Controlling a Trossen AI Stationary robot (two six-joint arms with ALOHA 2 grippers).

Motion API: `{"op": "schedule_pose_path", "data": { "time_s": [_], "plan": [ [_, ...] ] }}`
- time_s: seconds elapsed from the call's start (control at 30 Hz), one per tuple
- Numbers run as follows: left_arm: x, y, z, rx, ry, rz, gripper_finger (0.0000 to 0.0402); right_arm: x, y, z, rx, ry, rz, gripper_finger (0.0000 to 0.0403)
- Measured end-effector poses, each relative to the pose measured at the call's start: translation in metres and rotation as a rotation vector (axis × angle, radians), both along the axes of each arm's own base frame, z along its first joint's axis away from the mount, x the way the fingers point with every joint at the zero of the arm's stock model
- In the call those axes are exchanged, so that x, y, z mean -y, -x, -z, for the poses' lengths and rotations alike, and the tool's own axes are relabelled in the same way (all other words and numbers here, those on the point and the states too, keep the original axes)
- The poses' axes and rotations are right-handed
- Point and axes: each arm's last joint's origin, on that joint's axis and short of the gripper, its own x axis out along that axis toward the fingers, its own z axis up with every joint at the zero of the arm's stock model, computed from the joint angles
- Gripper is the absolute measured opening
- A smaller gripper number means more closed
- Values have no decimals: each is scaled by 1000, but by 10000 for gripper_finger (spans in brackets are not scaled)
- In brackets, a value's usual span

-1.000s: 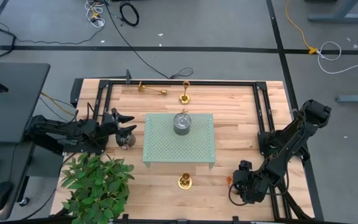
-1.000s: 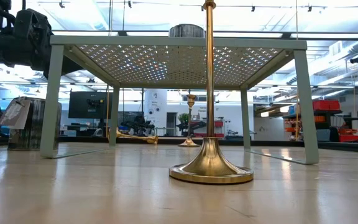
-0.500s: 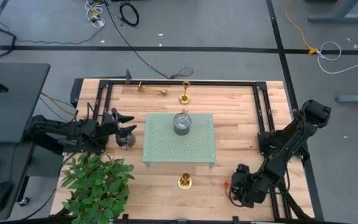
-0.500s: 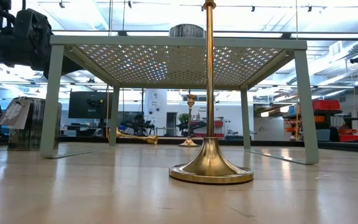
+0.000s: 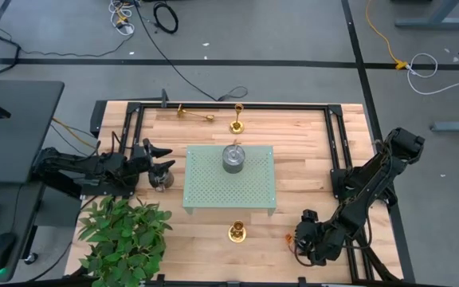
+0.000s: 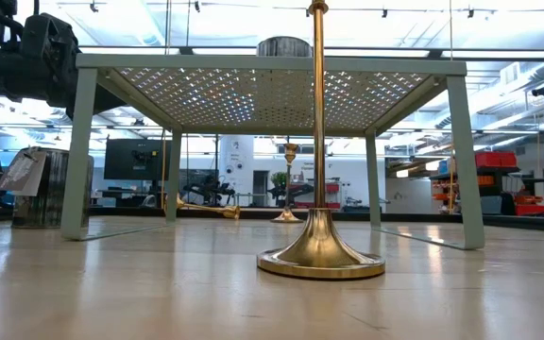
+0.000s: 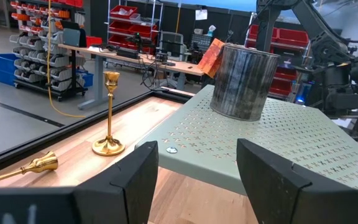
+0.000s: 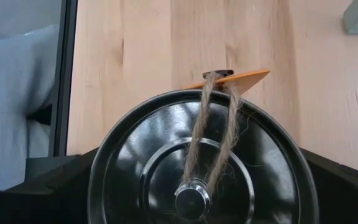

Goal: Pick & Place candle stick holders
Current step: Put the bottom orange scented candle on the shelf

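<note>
Candle stick holders are spread over the wooden table (image 5: 301, 159): one (image 5: 237, 231) stands upright near the front edge, just in front of the pale green perforated stand (image 5: 229, 191); a second (image 5: 237, 122) stands upright behind the stand near the back rail, and a third (image 5: 194, 114) lies on its side just beside it. On top of the stand sits a grey metal tin (image 5: 233, 158); what it holds cannot be seen. Another metal tin (image 5: 161, 178) stands off the stand's left end, right at the left gripper (image 5: 156, 162), whose fingers (image 7: 132, 183) are spread apart and hold nothing. Low at the front right corner, the right gripper (image 5: 305, 239) is open over a round metal lid (image 8: 201, 165) with twine and an orange tag (image 8: 229, 79). A leafy plant (image 5: 126, 235) fills the front left corner.
</note>
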Motion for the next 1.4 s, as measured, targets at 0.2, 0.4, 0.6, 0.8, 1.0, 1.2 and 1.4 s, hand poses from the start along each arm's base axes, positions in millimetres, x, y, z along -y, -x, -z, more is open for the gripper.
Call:
{"op": "schedule_pose_path", "data": {
  "time_s": [0.2,0.4,0.6,0.8,1.0,1.2,1.4],
  "plan": [
    [0,0,0,0,0,0,218,1,1,0,-23,-2,24,393],
    [0,0,0,0,0,0,218,2,2,0,-27,5,36,355],
    [0,0,0,0,0,0,218,2,2,0,-29,6,36,349],
    [0,0,0,0,0,0,218,3,2,0,-22,15,40,347],
    [0,0,0,0,0,0,218,3,-3,-4,-30,44,2,346],
    [0,0,0,0,0,0,218,8,-8,-16,-81,129,8,346],
    [0,0,0,0,0,0,218,8,-17,-29,-63,140,6,345]
  ]
}}
